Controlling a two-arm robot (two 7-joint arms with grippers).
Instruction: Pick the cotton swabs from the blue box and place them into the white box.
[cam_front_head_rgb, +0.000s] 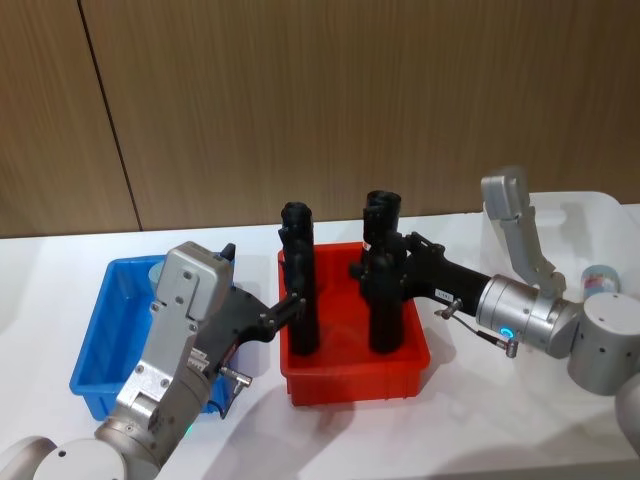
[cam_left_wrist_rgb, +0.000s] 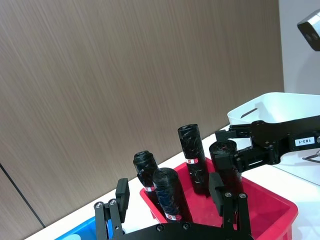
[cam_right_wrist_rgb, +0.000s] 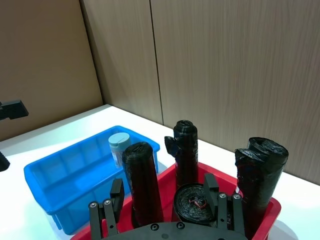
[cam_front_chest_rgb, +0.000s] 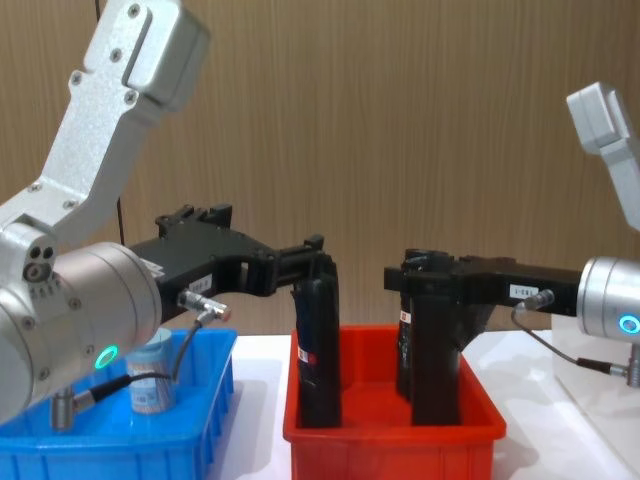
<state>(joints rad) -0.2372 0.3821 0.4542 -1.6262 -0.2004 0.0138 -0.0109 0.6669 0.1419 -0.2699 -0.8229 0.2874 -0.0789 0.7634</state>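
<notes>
One cotton swabs jar (cam_front_head_rgb: 155, 268) with a pale blue lid stands in the far corner of the blue box (cam_front_head_rgb: 100, 345), partly behind my left arm; it also shows as the jar (cam_right_wrist_rgb: 119, 146) and the jar (cam_front_chest_rgb: 150, 381). Another cotton swabs jar (cam_front_head_rgb: 600, 277) lies in the white box (cam_front_head_rgb: 585, 215) at the right. My left gripper (cam_front_head_rgb: 295, 302) is open over the red bin, its fingers (cam_left_wrist_rgb: 122, 193) either side of a black roll (cam_left_wrist_rgb: 167, 194). My right gripper (cam_front_head_rgb: 376, 262) is open too, reaching into the bin from the right among the rolls, fingers (cam_right_wrist_rgb: 210, 184) apart.
The red bin (cam_front_head_rgb: 350, 385) sits between the two boxes and holds several tall black rolls (cam_front_head_rgb: 300, 290). Both grippers face each other across it. A wood-panelled wall runs behind the white table (cam_front_head_rgb: 470, 430).
</notes>
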